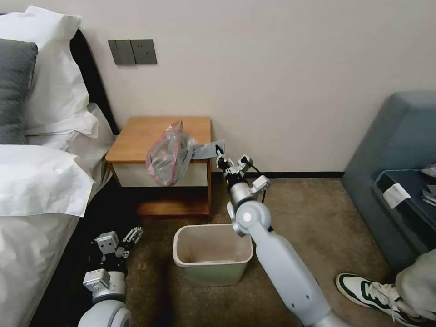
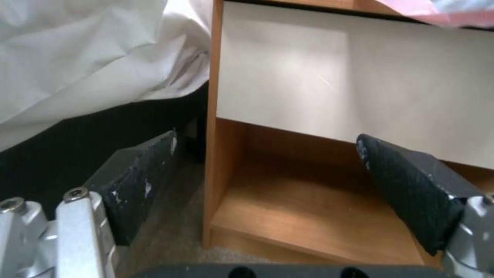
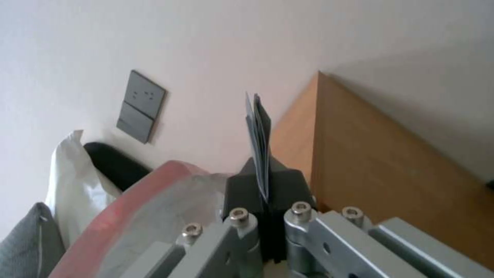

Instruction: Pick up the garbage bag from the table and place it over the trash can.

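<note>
Bedroom corner, beige wall, carpet, bed to the left. Right hand just off the tabletop's right near corner, pinched tight on a twisted grey tail of the garbage bag; bag body slumped over the front edge, hanging down across the white drawer front. Left hand low near the bed, spread wide, holding nothing, pointed at the lower shelf. Pick-up step under way, by the look of it. Next: lift clear, carry nearer and lower to the trash can, find the bag's mouth, stretch over the rim
</note>
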Tool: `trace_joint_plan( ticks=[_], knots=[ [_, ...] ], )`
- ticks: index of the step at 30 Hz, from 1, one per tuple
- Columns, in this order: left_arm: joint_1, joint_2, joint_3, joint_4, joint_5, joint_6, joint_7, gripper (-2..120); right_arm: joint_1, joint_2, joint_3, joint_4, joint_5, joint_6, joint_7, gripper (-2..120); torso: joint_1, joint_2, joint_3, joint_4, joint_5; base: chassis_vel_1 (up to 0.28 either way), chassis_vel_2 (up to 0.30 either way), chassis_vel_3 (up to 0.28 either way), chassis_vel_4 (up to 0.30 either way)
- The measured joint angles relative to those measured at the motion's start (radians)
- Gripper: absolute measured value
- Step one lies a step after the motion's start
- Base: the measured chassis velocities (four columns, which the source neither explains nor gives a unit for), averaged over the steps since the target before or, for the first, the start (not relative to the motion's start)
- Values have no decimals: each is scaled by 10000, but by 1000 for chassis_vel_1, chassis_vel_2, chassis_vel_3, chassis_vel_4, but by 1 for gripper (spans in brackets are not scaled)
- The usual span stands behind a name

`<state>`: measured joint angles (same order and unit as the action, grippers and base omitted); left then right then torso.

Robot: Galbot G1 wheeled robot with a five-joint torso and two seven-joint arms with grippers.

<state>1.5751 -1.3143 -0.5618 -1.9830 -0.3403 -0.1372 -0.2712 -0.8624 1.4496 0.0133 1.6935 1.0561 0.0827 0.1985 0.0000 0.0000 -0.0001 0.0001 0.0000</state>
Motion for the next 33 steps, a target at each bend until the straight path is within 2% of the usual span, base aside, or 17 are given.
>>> trace_joint_plan(
  ticks=[6, 8, 14, 26, 33],
  knots=[
    [-5, 18, -36, -90, -122, 23, -17, 89, -660, -238, -109, 856, -184, 11, 591, 0, 0, 0, 0, 0, 1, 0, 0, 0, 0],
    [11, 61, -60, -114, -179, 26, -23, 89, -1202, -454, -172, 1497, -300, -27, 959, 0, 0, 0, -1, -1, 2, 0, 0, 0, 0],
    [-41, 101, -43, -236, -259, 109, -47, 89, -2228, -1039, -329, 2510, -570, -201, 1170, 0, 0, 0, 0, 0, 0, 0, 0, 0, 0],
    [-19, 129, 14, -275, -259, 118, -48, 89, -4624, -1815, -465, 3403, -1503, -65, 1495, 0, 0, 1, 0, -3, 0, 0, 0, 0, 0],
    [-99, 145, 98, -243, -264, 130, -45, 89, -5078, -1938, -642, 3766, -1961, -28, 1889, 0, 0, 0, 0, -1, 0, 0, 0, 0, 0]
  ],
)
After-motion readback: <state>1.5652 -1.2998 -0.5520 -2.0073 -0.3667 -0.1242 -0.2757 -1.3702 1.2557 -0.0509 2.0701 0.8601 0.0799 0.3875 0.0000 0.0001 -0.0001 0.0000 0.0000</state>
